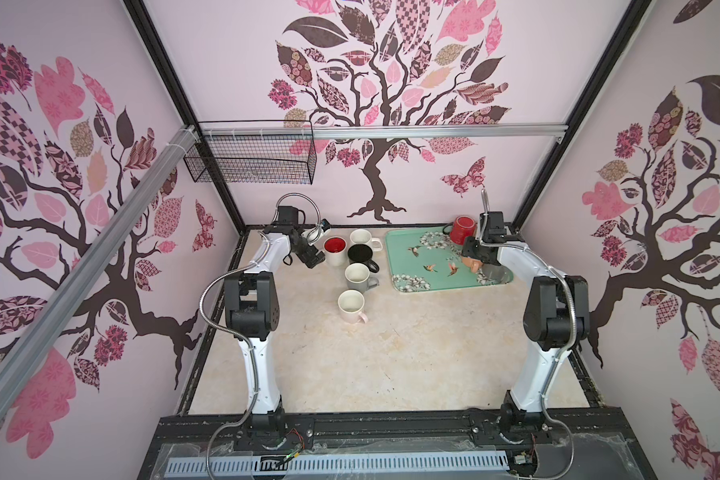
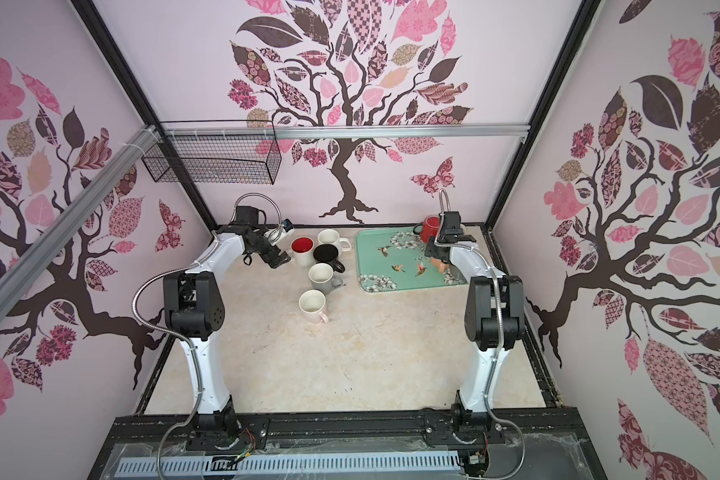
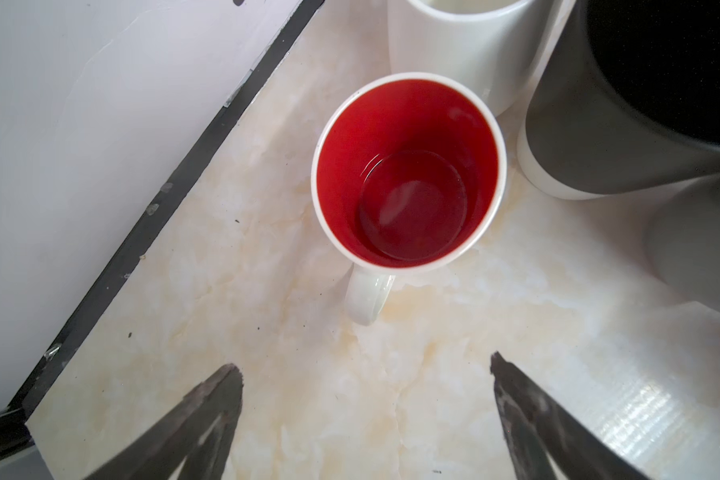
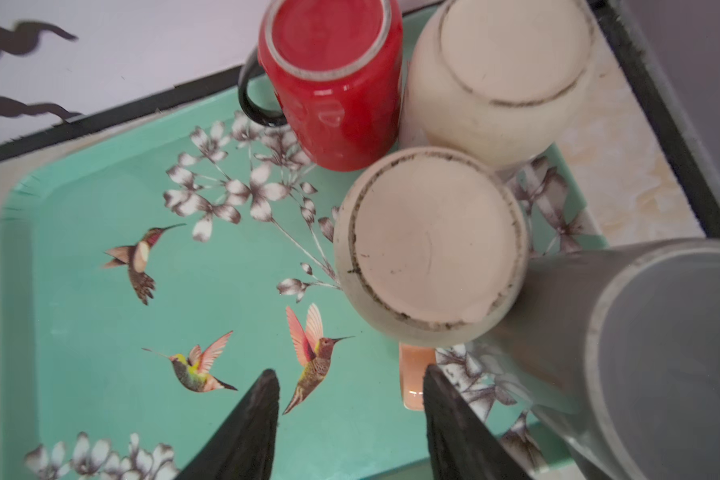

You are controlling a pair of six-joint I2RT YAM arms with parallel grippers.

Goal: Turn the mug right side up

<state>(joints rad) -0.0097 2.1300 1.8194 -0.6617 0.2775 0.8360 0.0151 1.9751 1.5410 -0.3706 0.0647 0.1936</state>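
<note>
Right wrist view: pink-handled mug (image 4: 429, 249) inverted on tray (image 4: 80, 311); right end effector (image 4: 348, 370) parted, apparently empty. Left end effector (image 3: 366, 361) released; red-lined mug (image 3: 408, 166) empty.

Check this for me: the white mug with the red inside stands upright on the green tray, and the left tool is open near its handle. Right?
Not quite. The white mug with the red inside stands upright on the marble table, not on the green tray; both top views show it left of the tray. The left tool is open near its handle.
</note>
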